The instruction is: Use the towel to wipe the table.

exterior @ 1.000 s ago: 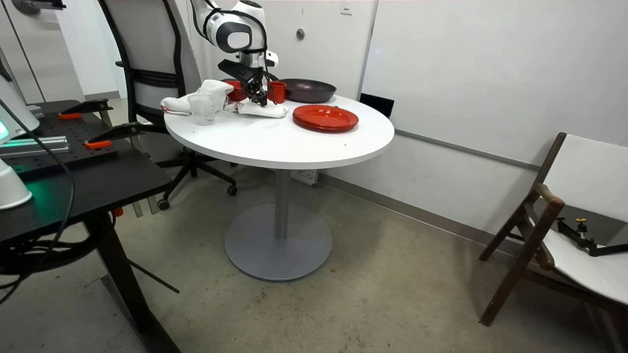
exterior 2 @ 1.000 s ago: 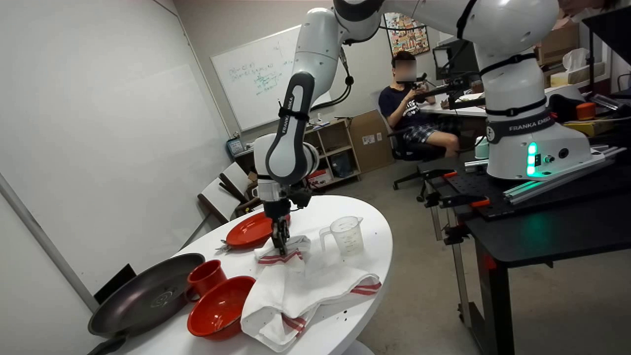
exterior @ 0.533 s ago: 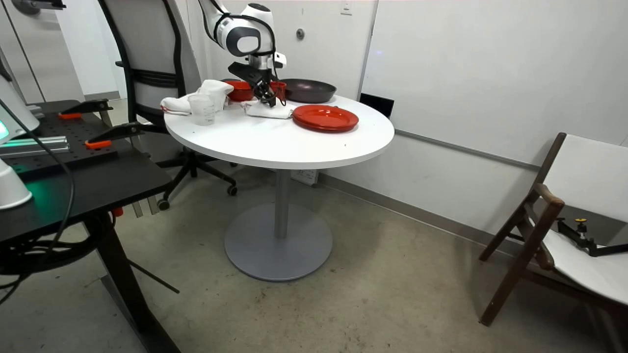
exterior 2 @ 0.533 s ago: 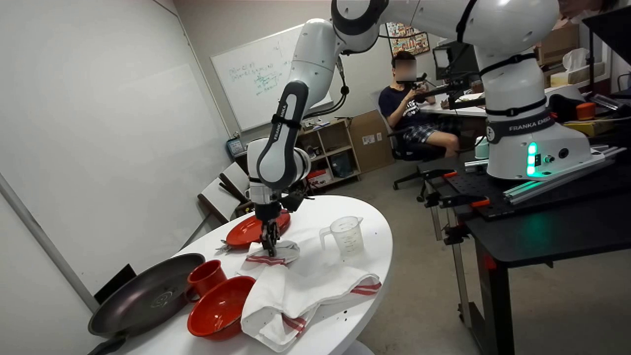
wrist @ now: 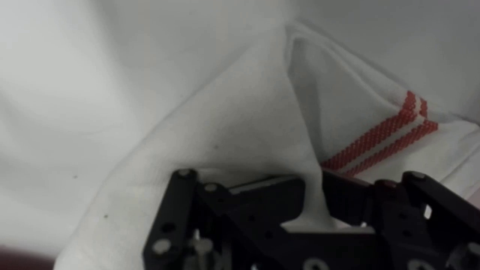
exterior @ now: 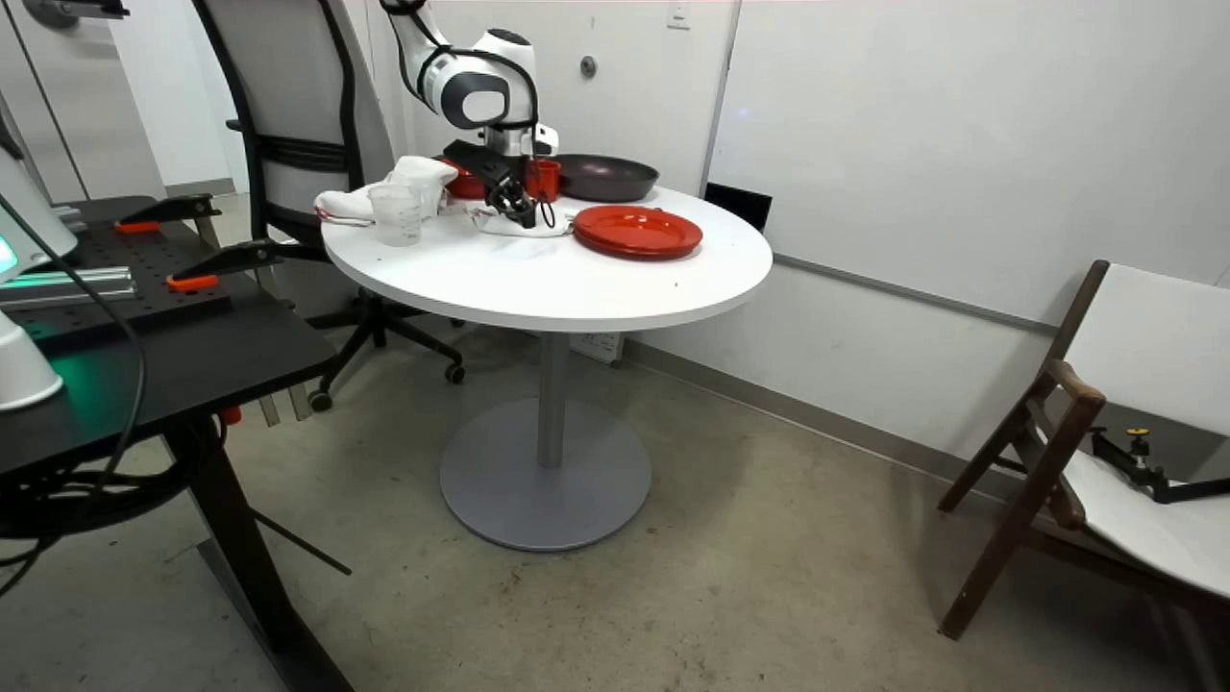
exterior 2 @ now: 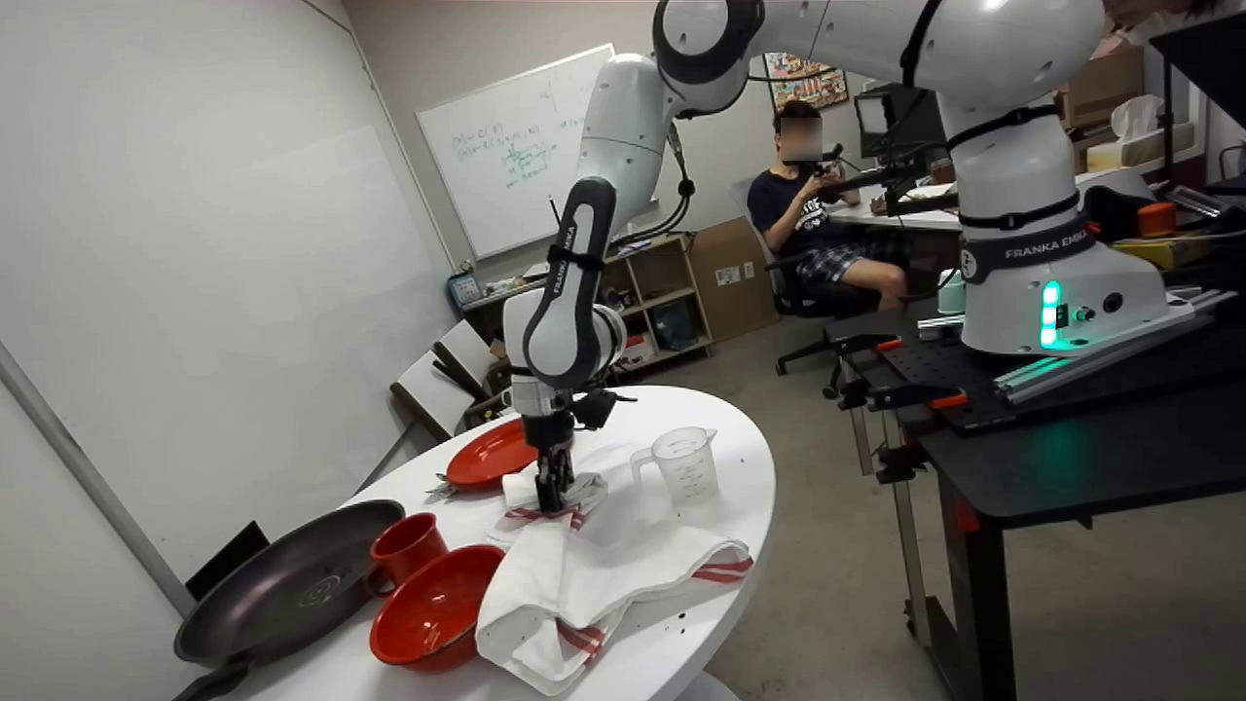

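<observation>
On my wrist cam the jaws sit low in frame, pinching a narrow fold of the towel point(wrist: 247, 112). It's wht & rumpled, peaking near top ctr, w/ a shaded hollow just below & R of that peak. Two red stripes point(wrist: 369, 141) cross its R part, bent at a crease. The counter point(wrist: 48, 150) shows wht on the L, greyer top R. I see 3 dk specks point(wrist: 75, 176): 1 on the counter, 2 on the towel. A dk red patch point(wrist: 22, 259) fills btm L corner, too blurred to ID.
</observation>
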Robot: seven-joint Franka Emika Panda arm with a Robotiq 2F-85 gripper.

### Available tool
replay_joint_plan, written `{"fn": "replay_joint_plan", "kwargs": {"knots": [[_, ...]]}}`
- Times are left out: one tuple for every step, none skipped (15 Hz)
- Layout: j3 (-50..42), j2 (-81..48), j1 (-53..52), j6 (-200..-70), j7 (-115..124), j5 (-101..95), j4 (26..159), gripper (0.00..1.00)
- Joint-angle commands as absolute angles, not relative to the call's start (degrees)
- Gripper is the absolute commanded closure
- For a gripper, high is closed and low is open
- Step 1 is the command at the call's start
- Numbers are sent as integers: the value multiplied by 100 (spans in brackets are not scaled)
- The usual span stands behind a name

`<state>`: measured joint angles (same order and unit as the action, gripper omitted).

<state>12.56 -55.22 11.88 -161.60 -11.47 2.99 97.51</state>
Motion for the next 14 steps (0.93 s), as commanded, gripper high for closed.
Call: {"fn": "replay_joint_plan", "kwargs": {"knots": [[1005, -5379, 1184, -16066, -1153, 321, 10076, 100], [921, -5290, 1183, -16067, -1138, 299, 10167, 100], [834, -5194, 1194, -16078, -1121, 288, 10283, 100], [735, -5091, 1208, -16095, -1106, 278, 10413, 100], [636, -4993, 1230, -16105, -1100, 268, 10546, 100], [528, -4896, 1241, -16099, -1092, 251, 10675, 100], [416, -4807, 1254, -16090, -1087, 232, 10804, 100], [313, -4715, 1261, -16091, -1075, 217, 10944, 100], [235, -4653, 1275, -16082, -1073, 210, 11054, 100], [170, -4588, 1283, -16067, -1072, 203, 11159, 100], [121, -4542, 1304, -16069, -1084, 198, 11254, 100], [96, -4493, 1320, -16055, -1083, 206, 11329, 100], [66, -4440, 1325, -16052, -1079, 208, 11419, 100], [24, -4379, 1319, -16048, -1067, 202, 11516, 100]]}}
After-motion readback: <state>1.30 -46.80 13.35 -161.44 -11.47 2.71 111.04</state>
